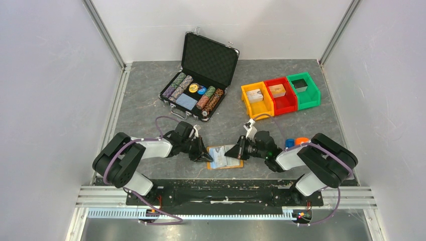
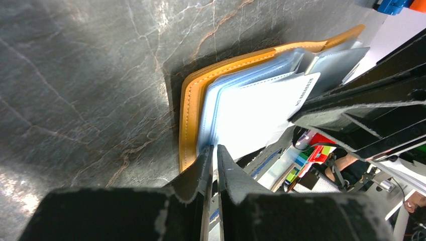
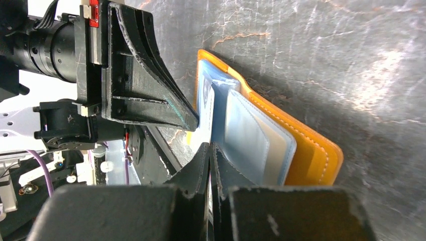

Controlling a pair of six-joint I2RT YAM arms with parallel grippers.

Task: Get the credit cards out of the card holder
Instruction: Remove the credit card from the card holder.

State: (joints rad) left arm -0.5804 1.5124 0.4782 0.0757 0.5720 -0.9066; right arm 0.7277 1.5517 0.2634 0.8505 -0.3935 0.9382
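The card holder [image 1: 221,162] lies open at the middle of the table's [image 1: 150,100] near edge. In the top view both arms cover parts of it, but most of it shows there. Close up, its orange cover sits under a fan of clear, blue-tinted sleeves, which overlap too much to count. Only one pale card [image 2: 261,108] can be made out, with a line of print along one edge and a corner cut off by the other arm's finger. The left tool [image 2: 213,150] is closed to a thin slit on a sleeve edge of the holder. The right tool [image 3: 209,146] is fully closed with its tips at the card's edge; whether it pinches the card is unclear. Toward the far edge stands one open black case [image 1: 210,60] holding rows of chips [image 1: 213,99] and a blue deck [image 1: 186,102]. Near the far right corner are an orange bin [image 1: 263,109], a red bin [image 1: 286,105] and a green bin [image 1: 310,98], each holding one small item. A blue thing [image 1: 289,143] and an orange thing [image 1: 302,141] are half hidden by the right arm.
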